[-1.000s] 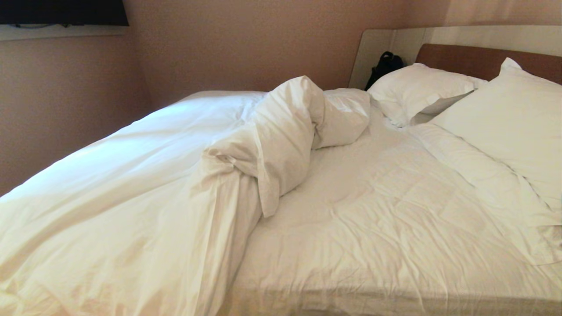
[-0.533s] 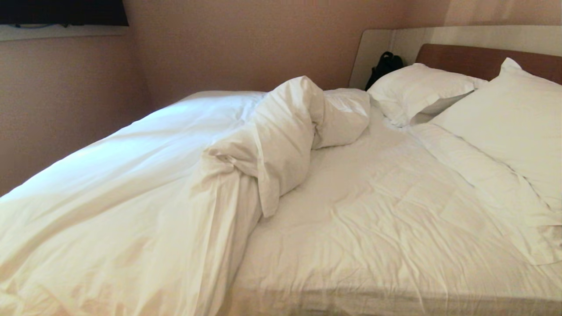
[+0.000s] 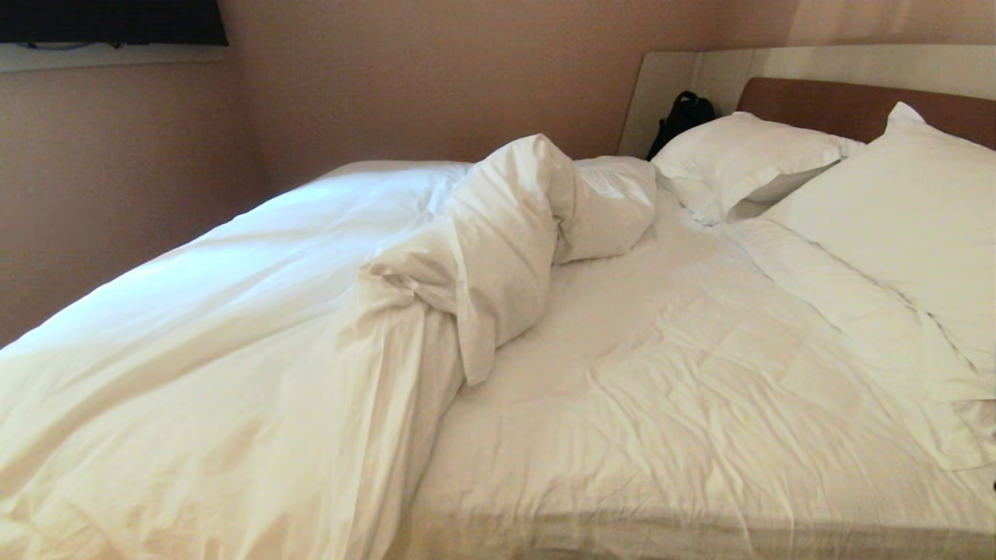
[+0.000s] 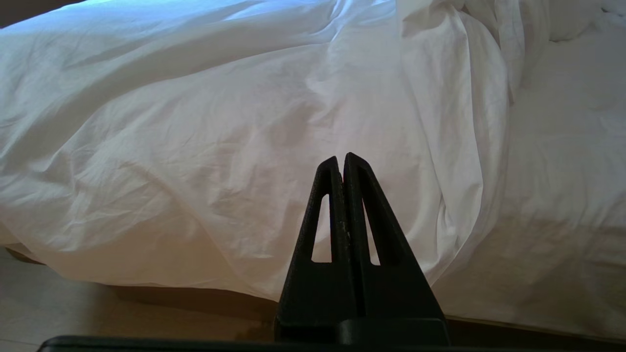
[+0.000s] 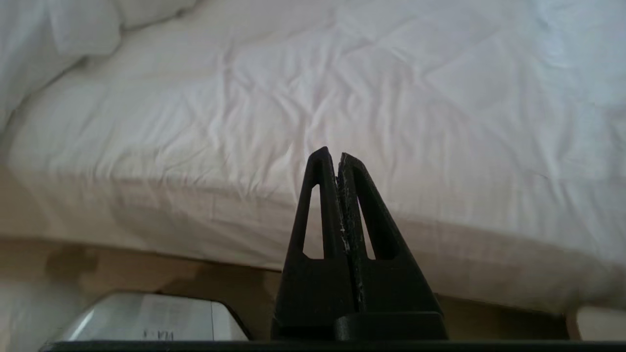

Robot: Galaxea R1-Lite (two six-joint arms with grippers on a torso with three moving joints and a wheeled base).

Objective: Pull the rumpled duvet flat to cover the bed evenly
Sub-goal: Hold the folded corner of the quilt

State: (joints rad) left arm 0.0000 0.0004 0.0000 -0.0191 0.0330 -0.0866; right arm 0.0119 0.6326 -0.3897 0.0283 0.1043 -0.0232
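Nothing on the bed [image 3: 700, 537] had shifted between the earlier head pictures and this one; neither arm showed in them, and only a dark speck had appeared at the right border.

From the head, the duvet [image 3: 257, 327] lay heaped over the bed's foot half, spilling over the near edge at the left. Its top end was bunched into a twisted ridge running from the near edge toward the far edge, its tip folded beside the pillows [image 3: 856, 202]. The sheet [image 3: 700, 373] lay bare from that ridge to the pillows.

From the left wrist, the left gripper [image 4: 344, 159] was closed and empty, just off the near edge, pointing at the duvet's overhang, which hung toward the floor [image 4: 98, 313].

From the right wrist, the right gripper [image 5: 330, 154] was likewise closed and empty, facing bare sheet at the near edge, with the ridge off to its left. It looked the better placed to draw the ridge toward the headboard, across the ridge's length.
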